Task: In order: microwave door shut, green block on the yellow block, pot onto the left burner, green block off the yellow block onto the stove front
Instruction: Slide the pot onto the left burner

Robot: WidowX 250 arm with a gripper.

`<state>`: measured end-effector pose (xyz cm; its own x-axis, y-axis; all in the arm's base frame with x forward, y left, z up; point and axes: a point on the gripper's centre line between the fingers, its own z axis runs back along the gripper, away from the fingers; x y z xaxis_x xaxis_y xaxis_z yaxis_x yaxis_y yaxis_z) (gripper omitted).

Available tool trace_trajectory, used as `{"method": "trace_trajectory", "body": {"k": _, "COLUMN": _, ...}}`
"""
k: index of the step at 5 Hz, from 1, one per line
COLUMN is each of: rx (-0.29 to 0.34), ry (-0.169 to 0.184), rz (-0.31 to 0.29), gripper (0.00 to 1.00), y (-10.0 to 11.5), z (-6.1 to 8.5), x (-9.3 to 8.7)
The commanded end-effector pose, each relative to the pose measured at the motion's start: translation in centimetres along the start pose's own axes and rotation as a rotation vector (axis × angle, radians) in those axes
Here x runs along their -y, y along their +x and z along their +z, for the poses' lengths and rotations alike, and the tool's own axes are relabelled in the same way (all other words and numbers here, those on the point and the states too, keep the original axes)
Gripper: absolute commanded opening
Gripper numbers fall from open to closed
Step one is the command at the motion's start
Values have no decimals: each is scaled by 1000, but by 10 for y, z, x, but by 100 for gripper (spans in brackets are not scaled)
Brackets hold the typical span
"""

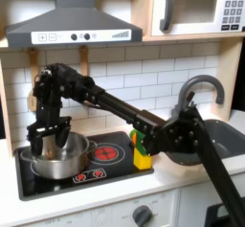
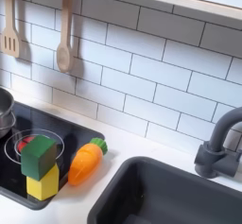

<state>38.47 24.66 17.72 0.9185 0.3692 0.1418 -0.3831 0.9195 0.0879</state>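
Note:
In the first exterior view the microwave door (image 1: 191, 8) at the top right lies flush with its white casing. The steel pot (image 1: 60, 160) rests on the left burner (image 1: 38, 170) of the black cooktop. My gripper (image 1: 49, 138) hangs over the pot's left part, open, with both fingers inside the rim. The green block (image 1: 138, 138) (image 2: 38, 156) is stacked on the yellow block (image 1: 142, 159) (image 2: 43, 183) at the cooktop's right edge in the first exterior view. The stove front (image 1: 88, 177) has a grey dial.
The right burner (image 1: 105, 153) (image 2: 33, 143) lies between the pot and the blocks. An orange toy carrot (image 2: 83, 162) lies beside the blocks, next to the dark sink (image 2: 170, 198) and faucet (image 2: 221, 145). Wooden utensils (image 2: 63, 29) hang on the tiled wall. A range hood (image 1: 72, 22) hangs above.

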Motion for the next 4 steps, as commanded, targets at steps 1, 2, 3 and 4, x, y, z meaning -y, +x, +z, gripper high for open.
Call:
{"method": "trace_trajectory", "body": {"k": 1, "rx": -3, "ry": 16, "rz": 32, "gripper": 100, "y": 4, "z": 0, "x": -8}}
{"method": "trace_trajectory", "body": {"k": 2, "rx": 2, "ry": 14, "rz": 33, "gripper": 100, "y": 4, "z": 1, "x": -7}}
{"method": "trace_trajectory", "body": {"k": 3, "rx": 19, "ry": -25, "rz": -11, "gripper": 100, "y": -2, "z": 13, "x": 14}}
{"method": "trace_trajectory", "body": {"k": 4, "rx": -12, "ry": -70, "rz": -27, "gripper": 100, "y": -15, "z": 6, "x": 26}}
